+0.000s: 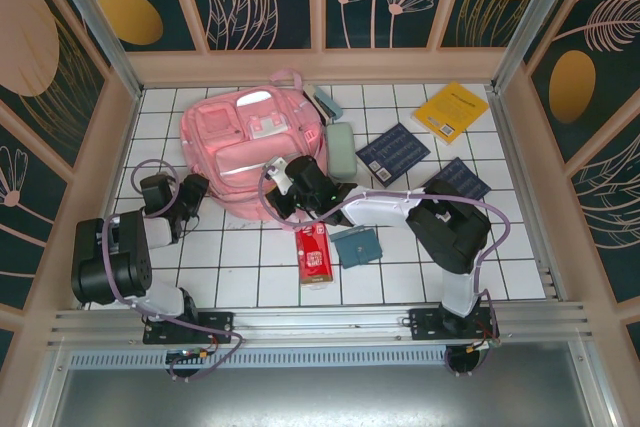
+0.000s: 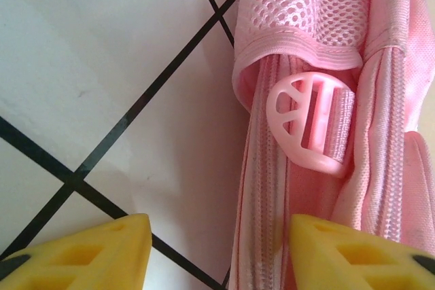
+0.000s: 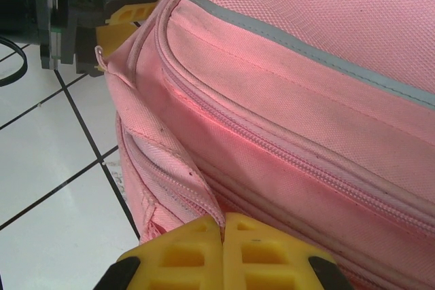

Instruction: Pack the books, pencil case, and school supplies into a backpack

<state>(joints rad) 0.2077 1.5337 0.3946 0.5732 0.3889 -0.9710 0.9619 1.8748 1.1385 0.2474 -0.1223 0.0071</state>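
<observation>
Backpack [image 1: 245, 152] laid flat on worktop [image 1: 230, 267], upper left of centre. Left pincer [image 2: 217, 256] set half-wide, bag's zipped edge running lengthwise up frame between jaws. Right pincer [image 3: 223, 249] closed tight against lower seam, nearer to zip [image 3: 306, 161].

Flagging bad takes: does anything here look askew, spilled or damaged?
Nothing looks spilled or damaged. The backpack lies flat with its near-side zip closed. The books, pencil case and red packet lie loose around it at mixed angles, none packed yet.

Txt on yellow book [image 1: 452, 111], red packet [image 1: 314, 253] too small to read.
</observation>
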